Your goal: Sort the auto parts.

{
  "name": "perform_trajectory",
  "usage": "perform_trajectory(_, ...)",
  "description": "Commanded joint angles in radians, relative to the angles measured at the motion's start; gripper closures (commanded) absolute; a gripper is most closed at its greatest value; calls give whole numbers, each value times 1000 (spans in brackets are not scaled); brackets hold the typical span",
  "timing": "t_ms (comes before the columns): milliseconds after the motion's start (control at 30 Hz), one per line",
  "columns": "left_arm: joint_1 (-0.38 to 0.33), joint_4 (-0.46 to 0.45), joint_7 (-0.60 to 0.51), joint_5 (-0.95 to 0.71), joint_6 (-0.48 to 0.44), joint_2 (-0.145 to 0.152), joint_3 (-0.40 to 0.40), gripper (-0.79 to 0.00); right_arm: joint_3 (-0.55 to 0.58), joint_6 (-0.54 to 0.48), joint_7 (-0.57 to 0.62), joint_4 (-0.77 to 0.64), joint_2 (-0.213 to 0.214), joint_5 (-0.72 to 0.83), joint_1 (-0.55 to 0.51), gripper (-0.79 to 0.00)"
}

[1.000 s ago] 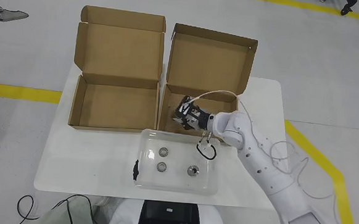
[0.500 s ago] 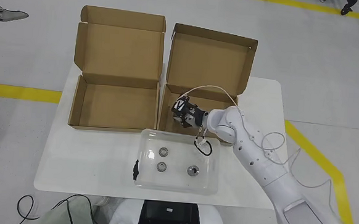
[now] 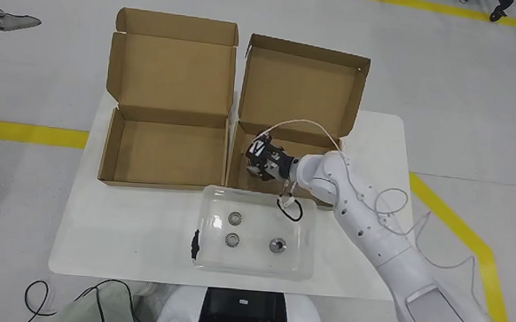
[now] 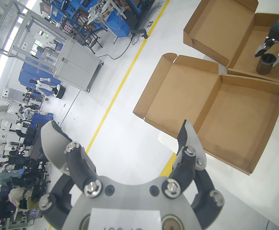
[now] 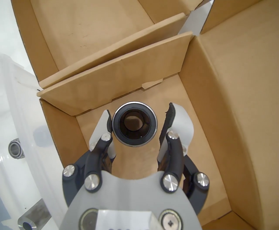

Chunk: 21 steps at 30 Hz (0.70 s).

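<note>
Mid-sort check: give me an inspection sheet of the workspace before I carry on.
Surface: white table.
Job's things: black sleeve upright in right box; left box beside it; clear tray holds two bearings and a metal part.
Clutter: black piece at the tray's edge.
Grippers: right gripper open, straddling the sleeve; left gripper open, over the floor off the table.
Cables: white cable arcs above right box; black loop at the tray's rim.
Surroundings: yellow floor line.

A dark hollow sleeve point(image 5: 134, 123) with a bright metal rim stands upright on the floor of the right cardboard box point(image 5: 228, 87), near its tray-side corner, while one ring bearing point(image 3: 235, 218), a second bearing point(image 3: 233, 239) and a knobbed metal part point(image 3: 276, 245) lie apart in the clear tray point(image 3: 252, 260).
</note>
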Motion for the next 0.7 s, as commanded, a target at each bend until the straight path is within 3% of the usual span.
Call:
perform_trajectory(0,0,0,0,0,0,0,0,-785,13,0,-17,-26,5,-6,-11,-462)
perform_trajectory(433,0,0,0,0,0,0,0,-785,181,-153,-143,-416,88,-124,-231,-434)
perform_trajectory(667,0,0,0,0,0,0,0,-785,231,-259,-146,-584,125,-196,-373,-449)
